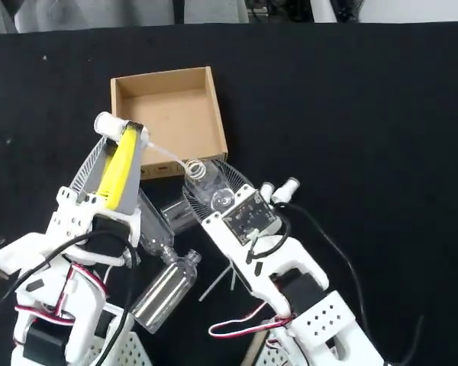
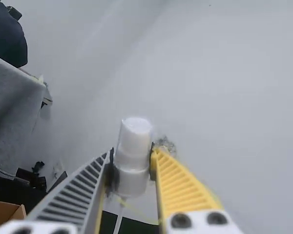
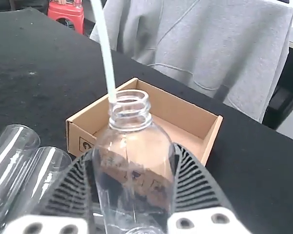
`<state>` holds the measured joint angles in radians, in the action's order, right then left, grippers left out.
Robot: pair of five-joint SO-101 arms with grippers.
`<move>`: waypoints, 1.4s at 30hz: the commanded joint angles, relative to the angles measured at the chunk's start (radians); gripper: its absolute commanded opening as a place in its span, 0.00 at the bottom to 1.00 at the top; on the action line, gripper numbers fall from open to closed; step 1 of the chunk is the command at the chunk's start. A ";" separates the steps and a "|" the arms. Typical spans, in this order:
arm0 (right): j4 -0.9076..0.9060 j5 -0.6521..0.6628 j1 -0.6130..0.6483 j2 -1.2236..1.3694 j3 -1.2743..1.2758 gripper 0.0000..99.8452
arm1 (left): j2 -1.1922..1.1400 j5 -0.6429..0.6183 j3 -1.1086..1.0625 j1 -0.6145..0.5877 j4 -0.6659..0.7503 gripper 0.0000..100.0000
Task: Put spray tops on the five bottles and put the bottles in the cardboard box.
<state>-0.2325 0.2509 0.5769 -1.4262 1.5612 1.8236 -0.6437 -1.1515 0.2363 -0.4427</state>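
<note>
My left gripper (image 1: 116, 131) is shut on a white spray top (image 1: 107, 123) held over the front left corner of the cardboard box (image 1: 202, 99). The top's thin tube (image 1: 168, 155) slants down into the neck of a clear bottle (image 1: 211, 191), which my right gripper (image 1: 214, 183) holds just in front of the box. In the left wrist view the spray top (image 2: 133, 155) sits between the grey and yellow fingers (image 2: 178, 180). In the right wrist view the tube (image 3: 104, 53) enters the open bottle (image 3: 132, 156) held upright by my right gripper (image 3: 132, 161), with the empty box (image 3: 205, 126) behind.
Three uncapped bottles lie between the arms: two clear ones (image 1: 159, 223) and a silvery one (image 1: 164, 286). Two white spray tops (image 1: 284, 188) lie right of the right gripper, loose tubes (image 1: 221, 278) beside its arm. A grey garment (image 3: 195, 44) hangs past the table's far edge.
</note>
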 commanded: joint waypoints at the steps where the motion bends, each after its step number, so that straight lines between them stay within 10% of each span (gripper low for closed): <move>1: 0.029 0.009 0.028 -0.027 -0.005 0.02 | -0.006 0.012 -0.025 0.015 0.015 0.03; 42: 0.025 0.002 0.026 -0.025 -0.002 0.02 | -0.003 0.054 -0.133 0.015 0.064 0.03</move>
<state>-0.2325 0.2493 0.5846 -1.4262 1.5612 1.8190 -0.6068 -1.2896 0.2409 -0.3920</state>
